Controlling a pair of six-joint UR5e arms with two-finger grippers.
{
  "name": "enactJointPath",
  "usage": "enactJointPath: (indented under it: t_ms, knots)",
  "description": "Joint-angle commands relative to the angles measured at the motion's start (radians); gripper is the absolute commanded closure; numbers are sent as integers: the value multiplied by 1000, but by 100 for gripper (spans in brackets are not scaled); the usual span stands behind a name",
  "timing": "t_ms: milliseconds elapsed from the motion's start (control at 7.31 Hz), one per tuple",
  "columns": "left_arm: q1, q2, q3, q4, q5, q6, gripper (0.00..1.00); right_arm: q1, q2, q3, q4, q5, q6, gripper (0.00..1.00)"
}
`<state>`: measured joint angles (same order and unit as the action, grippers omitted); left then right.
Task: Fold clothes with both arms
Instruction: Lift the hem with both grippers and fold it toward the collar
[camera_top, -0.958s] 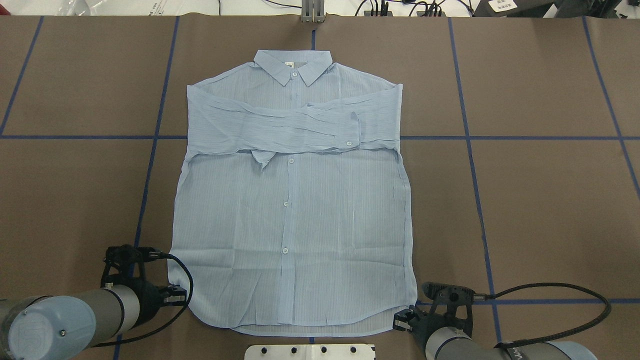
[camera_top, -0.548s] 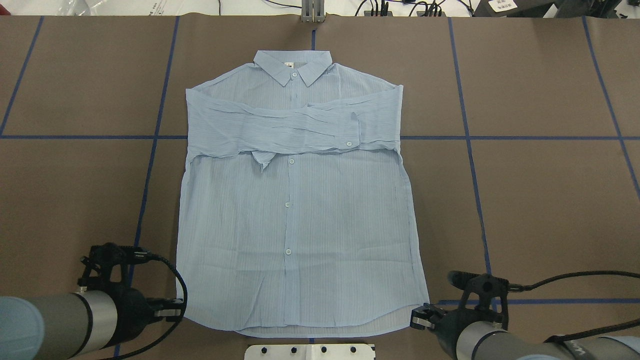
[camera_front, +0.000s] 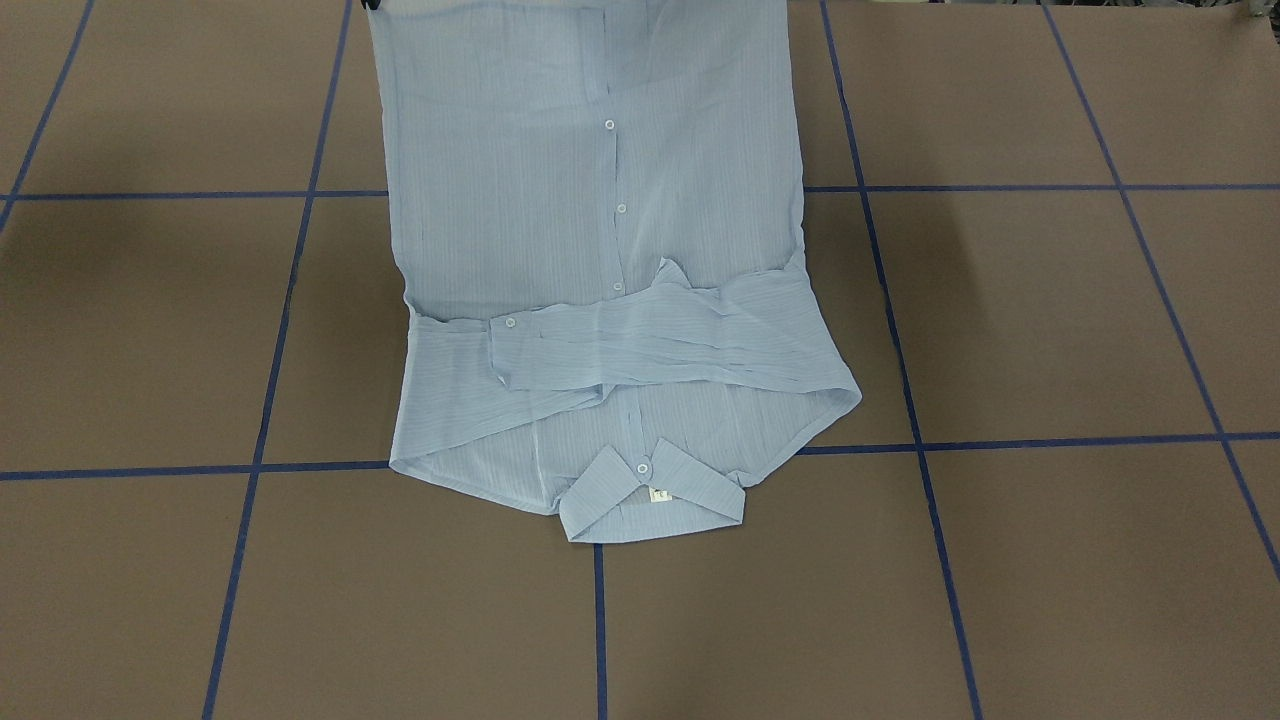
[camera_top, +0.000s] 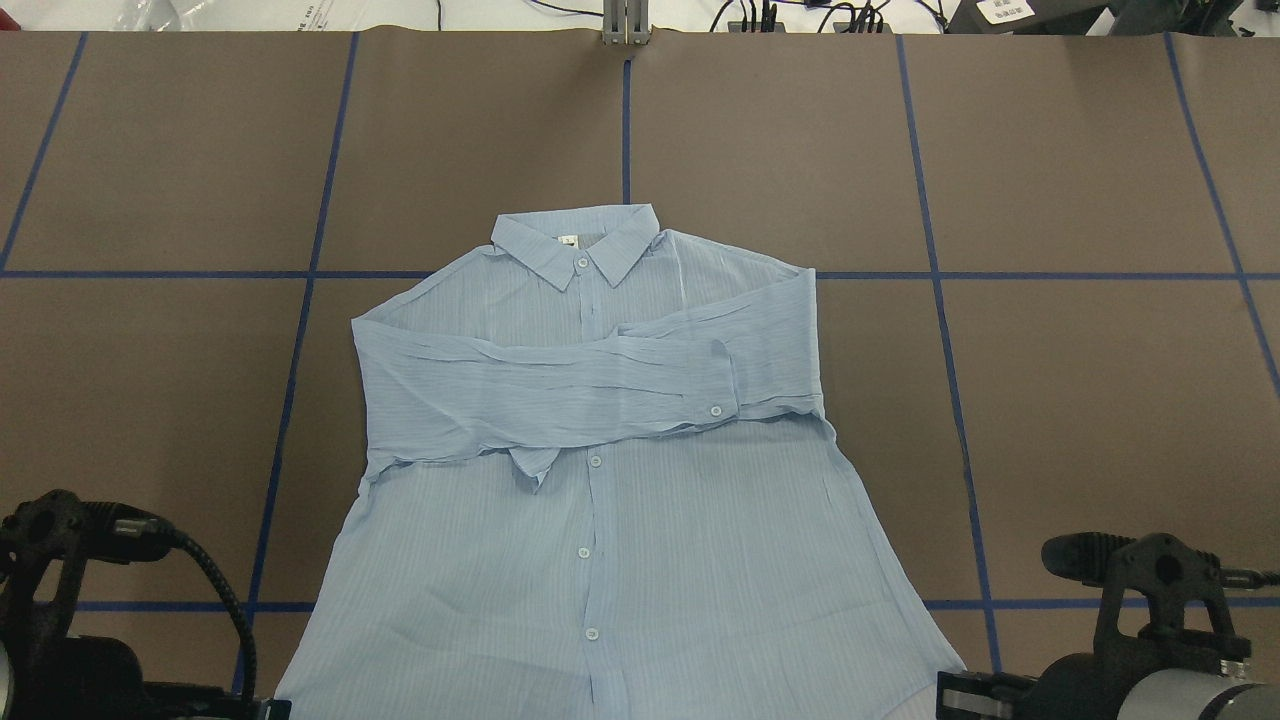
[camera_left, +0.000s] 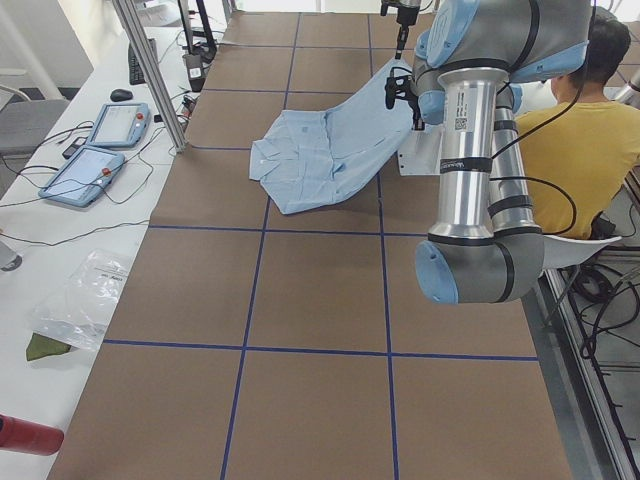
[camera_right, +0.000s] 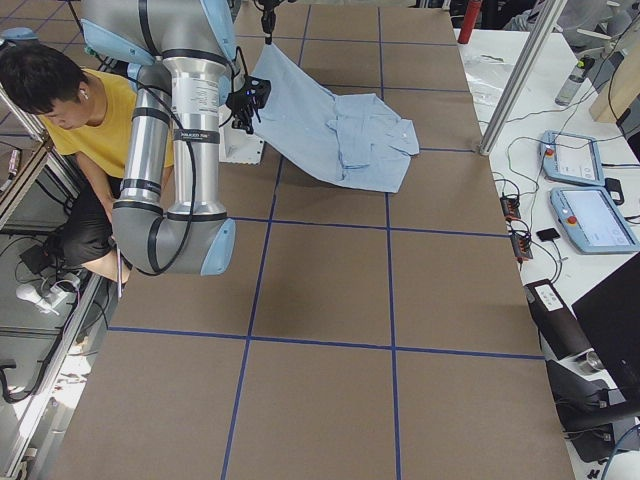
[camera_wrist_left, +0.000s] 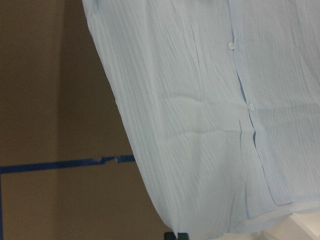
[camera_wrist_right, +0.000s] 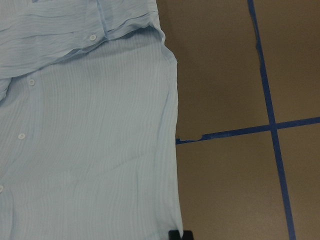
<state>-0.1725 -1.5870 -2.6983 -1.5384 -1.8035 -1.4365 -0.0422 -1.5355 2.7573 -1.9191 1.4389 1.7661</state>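
Both pairs of jaws are pressed together on the bottom corners of a pale blue striped shirt (camera_top: 600, 500): the left arm (camera_left: 468, 150) pinches one hem corner and the right arm (camera_right: 185, 120) the other. The hem is stretched between the jaws and raised off the worktop (camera_top: 1100, 420). Away from the jaws the cloth slopes down until the chest and collar (camera_top: 575, 245) lie flat, front up and buttoned, with both sleeves (camera_top: 560, 395) folded across the chest. Out from the jaws on every side the worktop is covered in brown paper crossed by a grid of blue tape lines (camera_top: 1100, 274). Behind the arms a person in a yellow top (camera_right: 100, 125) sits bent forward. Far from the jaws, past the collar end, a second, white worktop (camera_left: 30, 270) carries two blue-edged handheld controllers (camera_left: 115, 123), loose cables and a clear plastic bag (camera_left: 85, 300), with an aluminium post (camera_left: 150, 70) rising at the brown paper's edge
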Motion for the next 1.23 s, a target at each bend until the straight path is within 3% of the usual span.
enactJointPath:
  t_ms: [0, 137, 274, 411, 684, 821, 1095]
  knots:
    - [-106, -97, 148, 17, 13, 66, 100, 124, 125, -112, -35, 11, -31, 100]
    - [-193, -155, 258, 17, 19, 138, 100, 193, 194, -192, -35, 9, -62, 100]
    - [-264, -213, 343, 15, 101, 212, 100, 278, 268, -270, -35, 11, -101, 100]
    - [-333, -272, 392, 14, 189, 308, 100, 350, 322, -338, -26, -4, -138, 100]
    - [-454, -361, 495, 11, 204, 347, 100, 485, 440, -465, -20, -5, -206, 100]
    - [-470, -404, 567, 8, 263, 347, 100, 536, 475, -520, 6, -5, -233, 100]
    - [-470, -419, 737, -116, 316, 378, 100, 582, 474, -740, 240, -3, -287, 100]
